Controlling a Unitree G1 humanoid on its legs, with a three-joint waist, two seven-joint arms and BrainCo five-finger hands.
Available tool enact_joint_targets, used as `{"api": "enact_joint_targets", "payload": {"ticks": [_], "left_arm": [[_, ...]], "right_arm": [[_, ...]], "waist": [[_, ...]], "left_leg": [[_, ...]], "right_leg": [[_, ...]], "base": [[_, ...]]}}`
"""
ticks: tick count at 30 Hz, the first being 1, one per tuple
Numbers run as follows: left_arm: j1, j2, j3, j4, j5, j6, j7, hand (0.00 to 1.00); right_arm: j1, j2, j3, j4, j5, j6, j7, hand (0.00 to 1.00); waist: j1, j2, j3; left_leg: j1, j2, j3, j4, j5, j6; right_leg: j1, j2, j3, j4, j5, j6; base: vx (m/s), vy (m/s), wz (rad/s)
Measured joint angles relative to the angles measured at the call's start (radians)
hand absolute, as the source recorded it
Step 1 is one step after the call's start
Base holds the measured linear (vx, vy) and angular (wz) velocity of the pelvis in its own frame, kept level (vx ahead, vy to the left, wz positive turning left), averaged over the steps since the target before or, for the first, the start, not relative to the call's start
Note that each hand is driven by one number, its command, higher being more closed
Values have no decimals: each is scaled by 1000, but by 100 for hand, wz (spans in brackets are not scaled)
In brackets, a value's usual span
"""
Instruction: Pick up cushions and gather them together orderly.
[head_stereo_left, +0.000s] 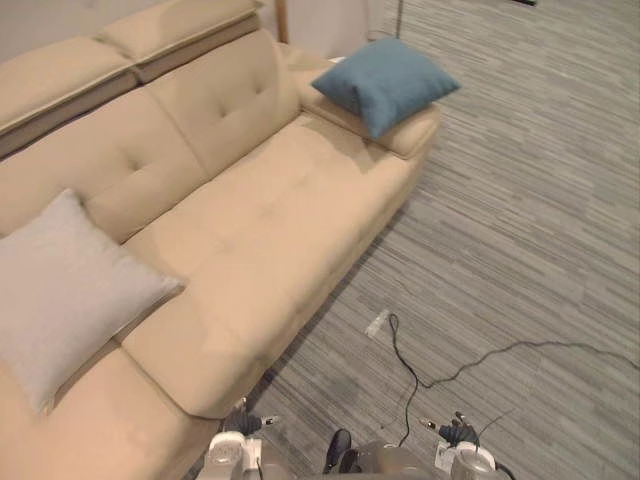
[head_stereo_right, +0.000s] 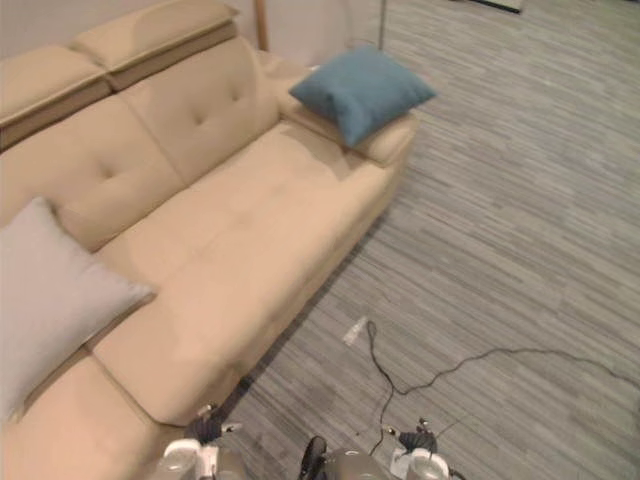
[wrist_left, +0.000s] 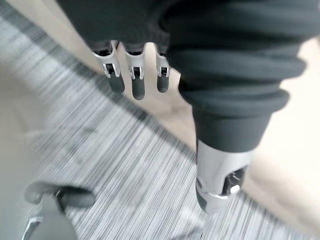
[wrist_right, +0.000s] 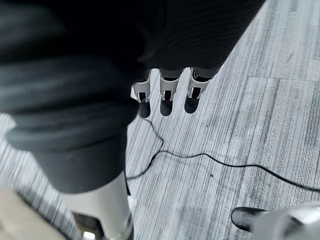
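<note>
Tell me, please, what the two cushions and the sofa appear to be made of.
The blue cushion looks like matte woven cloth, plump with soft creases. The grey cushion seems a similar matte fabric, finely textured. The sofa appears upholstered in smooth beige suede-like or microfibre fabric: tufted dimples, no gloss; matte leather cannot be ruled out.

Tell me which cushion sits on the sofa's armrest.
The blue cushion, at the far end of the sofa, lies on the armrest; the grey cushion leans against the backrest nearer the robot.
</note>
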Motion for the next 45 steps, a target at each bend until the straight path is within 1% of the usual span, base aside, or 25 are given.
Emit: {"api": "enact_joint_targets", "payload": {"ticks": [3,6,7,9,10,11,13,14,15,16,18,20,22,24,26,27,29,31,33,35,37,40,41,44,45], "left_arm": [[0,-13,-2,-14,-7,-12,-2,0],[-1,-26,1,-19,-17,-19,-2,0],[-4,-25,3,-19,-22,-18,-4,0],[-15,-20,19,-23,-30,-17,-7,0],[-14,-22,56,-48,-36,-18,-11,0],[-12,-18,65,-49,-38,-21,-10,0],[26,-20,65,-48,-47,-20,-10,0],[26,5,59,-45,-45,-15,-8,0],[24,28,29,-39,-45,-11,-8,0],[23,35,13,-35,-45,-5,-7,0],[17,43,-24,-12,-45,6,-1,0],[8,42,-38,-4,-45,7,0,0],[-10,31,-37,-12,-44,6,1,0],[-14,33,-44,-16,-42,3,1,0],[-10,28,-44,0,-32,4,0,0],[-1,6,-44,3,-25,3,0,0],[4,-20,-32,6,-24,3,-2,0],[9,-45,6,11,-25,5,-2,0],[13,-37,3,-1,-25,1,-6,0],[8,-29,0,-25,-26,0,-6,0],[2,-31,-15,-37,-24,-2,-6,0],[5,-39,-41,-34,-24,-1,-7,0],[7,-43,-42,-26,-26,-4,-8,0],[-2,-16,-35,-27,-26,-12,-14,0],[-1,-18,-33,-26,-27,-13,-19,0]], "right_arm": [[-30,-8,4,-4,-18,0,-1,0],[-41,-17,6,-7,-29,0,-3,0],[-48,-14,6,-10,-29,1,-3,0],[-62,-8,6,-11,-29,4,0,0],[-73,5,6,-20,-35,6,2,0],[-71,13,6,-24,-47,6,1,0],[-35,11,11,-23,-70,1,5,0],[-32,31,10,-22,-69,3,8,0],[-21,32,9,-23,-69,6,8,0],[-15,27,7,-22,-69,6,9,0],[6,17,5,-23,-68,7,8,0],[9,19,5,-23,-68,9,8,0],[-11,17,5,-23,-68,9,8,0],[-32,20,5,-27,-68,9,8,0],[-19,15,4,-29,-68,9,9,0],[-10,8,-1,-30,-68,10,9,0],[-2,14,-34,-37,-68,10,10,0],[24,18,-31,-54,-68,11,11,0],[33,22,-30,-53,-66,12,10,0],[21,24,-34,-53,-65,12,8,0],[1,14,-45,-52,-63,10,0,0],[5,6,-71,-50,-63,8,-2,0],[15,7,-69,-44,-63,11,-1,0],[2,33,-55,-45,-66,17,5,0],[1,26,-52,-45,-67,17,7,0]], "waist": [[19,24,18],[57,38,25],[59,38,25],[48,6,40],[65,2,50],[74,-4,40],[84,21,15],[79,-14,14],[64,-31,13],[56,-33,16],[33,-21,26],[18,-6,34],[6,14,44],[-7,5,41],[-11,-4,37],[-14,27,19],[-16,53,10],[-16,62,16],[1,51,25],[11,36,34],[20,32,34],[30,56,20],[48,61,17],[48,-3,-3],[49,-6,-3]], "left_leg": [[-56,-106,-92,-320,46,-20],[-47,-147,-139,-618,318,-53],[-47,-155,-140,-627,384,-8],[-45,-168,-134,-584,373,31],[-117,-158,-85,-398,315,61],[-146,-164,-77,-342,267,50],[-74,-130,-86,-449,257,68],[-32,-156,-64,-444,205,77],[9,-182,-65,-455,155,93],[39,-192,-61,-456,135,95],[151,-200,-53,-482,106,100],[259,-188,-54,-550,106,100],[329,-158,-54,-619,104,90],[377,-155,-56,-662,84,47],[422,-159,-79,-652,49,-3],[414,-128,-118,-593,47,-8],[327,-98,-159,-356,67,-26],[199,-67,-171,-9,250,-15],[90,-22,-138,221,210,12],[-22,-26,-93,230,137,22],[-93,-67,-45,-31,107,9],[-66,-121,-23,-529,231,-20],[-45,-123,-14,-603,368,14],[-60,-181,4,-526,290,97],[-58,-176,15,-467,238,106]], "right_leg": [[41,13,114,-49,9,11],[103,16,254,-110,13,22],[114,10,297,-119,17,21],[118,-32,360,-129,23,43],[135,-33,395,-120,54,89],[134,-35,409,-89,45,99],[97,-5,398,124,-50,227],[36,-37,360,313,-103,309],[-62,-75,308,535,-77,359],[-116,-97,273,656,-76,345],[-186,-171,146,773,-121,240],[-223,-205,45,659,-156,174],[-283,-188,7,439,-130,153],[-322,-158,55,140,36,157],[-323,-144,127,63,235,102],[-323,-132,105,114,254,90],[-281,-107,74,130,190,54],[-172,-89,48,110,135,37],[-48,-77,43,64,100,5],[62,-87,42,-4,83,7],[126,-115,49,-59,64,37],[180,-133,52,-84,10,84],[211,-128,68,-93,-18,106],[219,-190,102,-58,-27,116],[196,-199,133,50,-48,156]], "base": [[251,38,-121],[345,99,-133],[559,150,-83],[539,154,-67],[480,163,-69],[560,180,-84],[397,107,-86],[423,115,-60],[423,106,-24],[433,124,-10],[449,127,5],[510,57,5],[508,-9,-1],[487,-67,2],[611,-170,16],[577,-182,24],[554,-182,26],[534,-174,34],[501,-110,18],[426,-71,6],[424,34,-6],[418,140,0],[469,190,-6],[597,168,3],[519,162,-3]]}}
